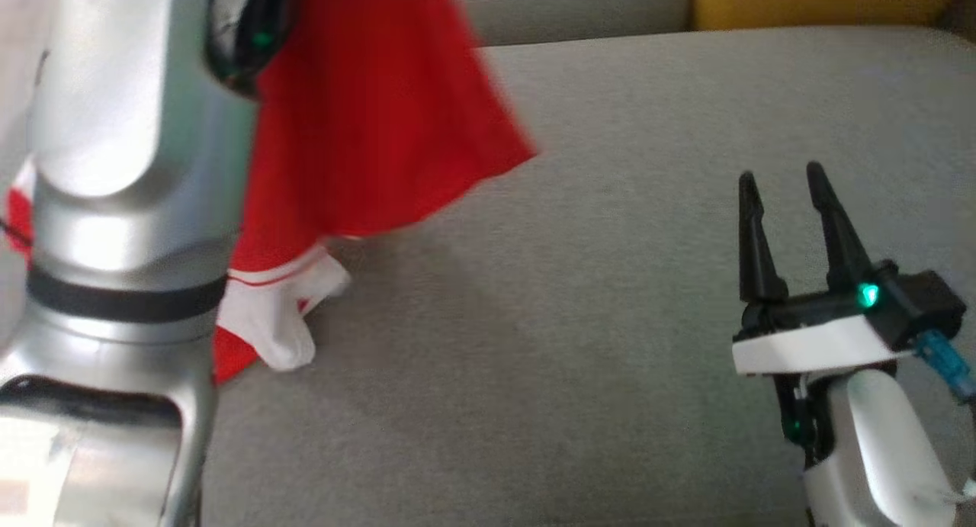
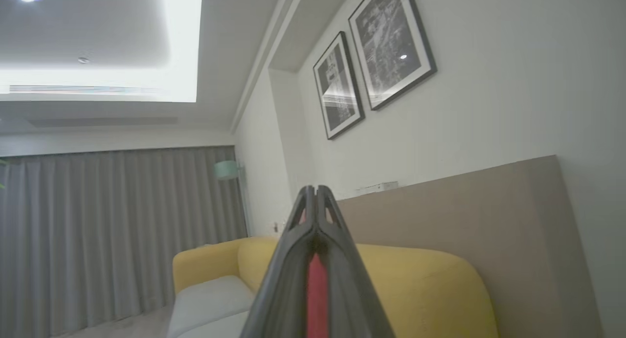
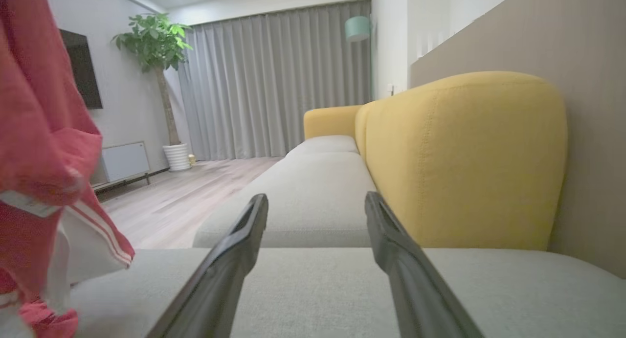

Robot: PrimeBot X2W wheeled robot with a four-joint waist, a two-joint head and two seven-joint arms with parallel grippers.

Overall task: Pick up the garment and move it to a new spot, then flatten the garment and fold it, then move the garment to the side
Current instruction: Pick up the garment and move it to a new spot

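Pinching the garment [image 2: 317, 289] in my left gripper [image 2: 317, 189]: fingers pressed together, with a thin strip of red cloth showing between them in the left wrist view and the tips aimed up toward the wall [image 2: 489, 83]. In the head view my silver left forearm [image 1: 130, 168] stands at the near left, and the garment hangs from up there. Its red body drapes down behind the arm, and its edge is blurred. The white sleeve [image 1: 282, 313], with red stripe trim, dangles lowest, either touching the grey seat cushion [image 1: 610, 344] or just above it; I can't tell which. My right gripper [image 1: 781, 173] is at the low right, fingers spread with nothing between them, over bare cushion and well apart from the garment. In the right wrist view the garment hangs at the left edge, its lower end near the cushion's front. Beyond that, a yellow backrest [image 3: 464, 157] runs along the back of the cushion. Farther off are the wood floor [image 3: 195, 191], a leafy plant [image 3: 151, 39] in a white pot [image 3: 177, 157], grey curtains [image 3: 274, 78] and a teal lamp shade [image 3: 357, 29]. Two framed black-and-white prints [image 2: 376, 69] hang on the wall above the backrest.
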